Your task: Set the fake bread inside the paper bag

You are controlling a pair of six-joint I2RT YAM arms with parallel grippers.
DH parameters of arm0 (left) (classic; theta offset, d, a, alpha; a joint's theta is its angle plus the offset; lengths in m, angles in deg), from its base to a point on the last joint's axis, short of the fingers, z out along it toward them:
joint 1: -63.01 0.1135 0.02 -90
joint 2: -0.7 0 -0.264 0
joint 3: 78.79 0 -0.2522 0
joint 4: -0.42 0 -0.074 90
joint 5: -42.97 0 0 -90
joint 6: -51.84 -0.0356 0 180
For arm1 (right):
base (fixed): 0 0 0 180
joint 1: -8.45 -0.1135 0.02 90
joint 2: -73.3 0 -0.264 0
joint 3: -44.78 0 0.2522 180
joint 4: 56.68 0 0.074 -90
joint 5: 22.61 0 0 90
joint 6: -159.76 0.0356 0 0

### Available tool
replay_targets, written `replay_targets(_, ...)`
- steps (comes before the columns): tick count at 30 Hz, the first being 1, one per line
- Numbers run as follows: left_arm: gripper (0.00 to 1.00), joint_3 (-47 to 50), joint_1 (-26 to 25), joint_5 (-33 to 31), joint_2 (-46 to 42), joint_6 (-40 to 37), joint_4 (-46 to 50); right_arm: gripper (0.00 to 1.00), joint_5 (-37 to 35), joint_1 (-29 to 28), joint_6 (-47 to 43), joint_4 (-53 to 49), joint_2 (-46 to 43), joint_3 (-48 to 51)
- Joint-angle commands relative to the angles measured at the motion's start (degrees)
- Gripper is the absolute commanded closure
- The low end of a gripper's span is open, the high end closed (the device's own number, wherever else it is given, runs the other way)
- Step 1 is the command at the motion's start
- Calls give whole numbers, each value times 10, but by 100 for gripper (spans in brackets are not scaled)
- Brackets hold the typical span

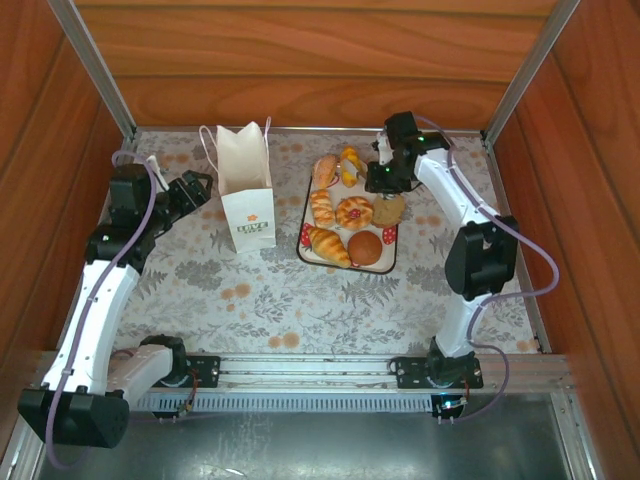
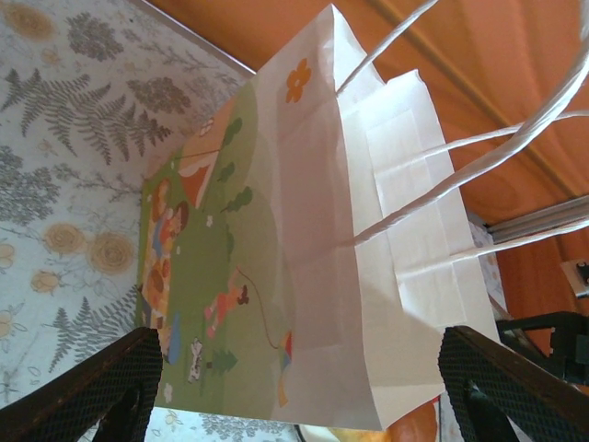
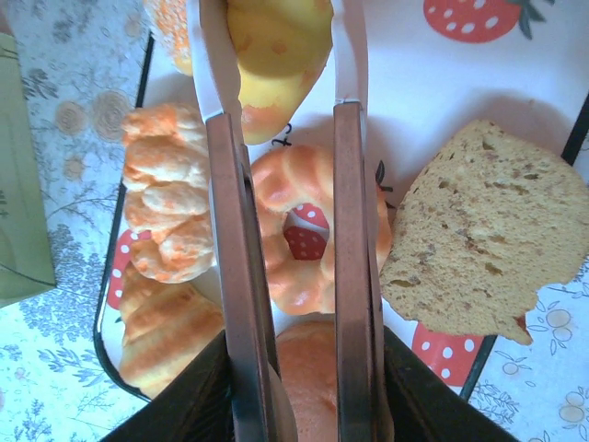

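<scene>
The fake bread lies on a white strawberry-print tray (image 1: 304, 222): a croissant (image 1: 328, 245), a round bun (image 1: 365, 249), a glazed ring (image 1: 354, 212), a brown slice (image 1: 388, 209) and others. My right gripper (image 1: 367, 172) hangs over the tray's far end. Its fingers hold tongs shut on a yellow pastry (image 3: 276, 55); the ring (image 3: 317, 230) lies below them. The white paper bag (image 1: 247, 190) stands upright left of the tray. My left gripper (image 1: 203, 187) is open at the bag's left side, and the bag (image 2: 313, 230) reaches between its two black pads (image 2: 92, 387) without touching them.
Wooden walls with metal corner posts (image 1: 100, 70) close in the floral tablecloth (image 1: 250, 300) on three sides. The bag's loop handles (image 2: 479, 157) stick out toward the back wall. The tray (image 3: 414, 74) has a thin black rim.
</scene>
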Motion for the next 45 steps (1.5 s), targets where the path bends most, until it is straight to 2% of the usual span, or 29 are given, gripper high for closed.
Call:
replay_targets(1, 17, -23, 4, 40, 21, 9, 7, 63, -5, -6, 5, -5, -45, 13)
replay_targets(4, 18, -32, 0, 55, 39, 11, 5, 63, -6, -6, 9, -10, -78, 19)
replay_targets(12, 20, -31, -6, 42, 73, 37, -41, 63, 31, -7, 26, -15, -178, 46)
replay_targets(20, 28, -49, -12, 51, 125, 53, -91, 63, 71, -9, 32, -20, -247, 63)
replay_targets(32, 60, -54, -20, 27, 147, 37, -95, 63, 124, -22, 54, -5, -296, 42)
replay_targets(39, 79, -45, -20, 23, 136, 37, -96, 64, 122, -47, 57, -6, -297, 17)
replay_targets(45, 89, -40, -20, 25, 131, 42, -95, 64, 115, -81, 55, 5, -296, -13)
